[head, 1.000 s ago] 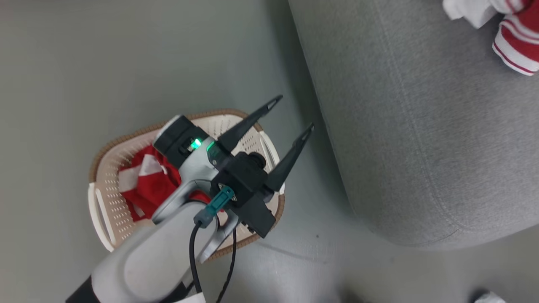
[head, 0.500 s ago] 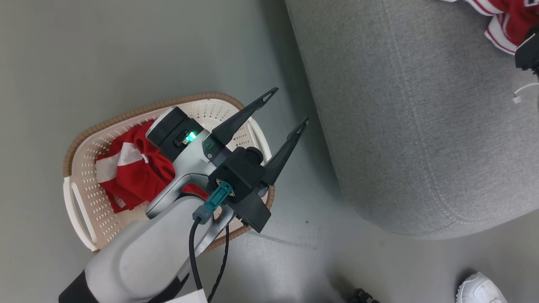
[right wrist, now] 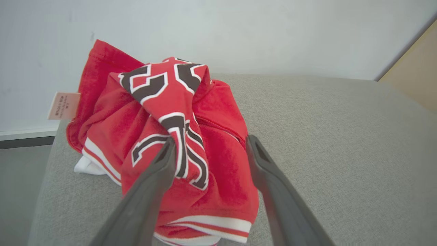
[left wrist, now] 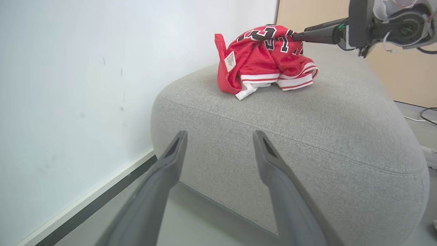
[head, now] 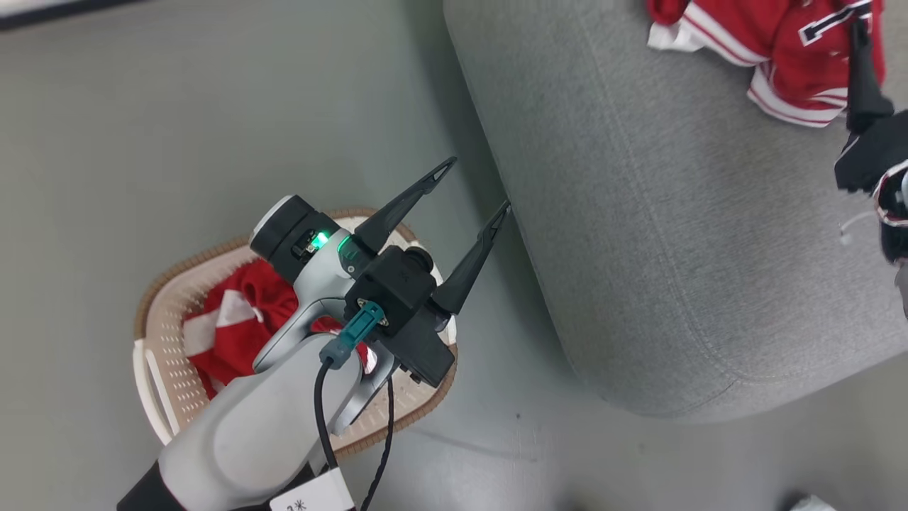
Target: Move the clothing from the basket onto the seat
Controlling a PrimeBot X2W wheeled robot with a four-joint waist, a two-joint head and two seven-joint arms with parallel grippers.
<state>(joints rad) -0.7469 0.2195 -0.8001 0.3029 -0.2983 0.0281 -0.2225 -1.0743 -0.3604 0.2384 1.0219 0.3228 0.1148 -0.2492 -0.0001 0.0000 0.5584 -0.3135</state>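
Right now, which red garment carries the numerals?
The jersey on the seat, at the right gripper: black white-edged numerals show on it. The garment in the basket is plain red and white.

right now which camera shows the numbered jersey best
The right wrist view: the jersey sits close up, numerals sharp, between the open fingers of the right pincer. The left wrist view shows the whole crumpled heap on the seat from afar; the head view crops it at the top edge.

A white wall [left wrist: 68, 68] with dark baseboard [left wrist: 102, 198] meets grey floor [head: 142, 142].
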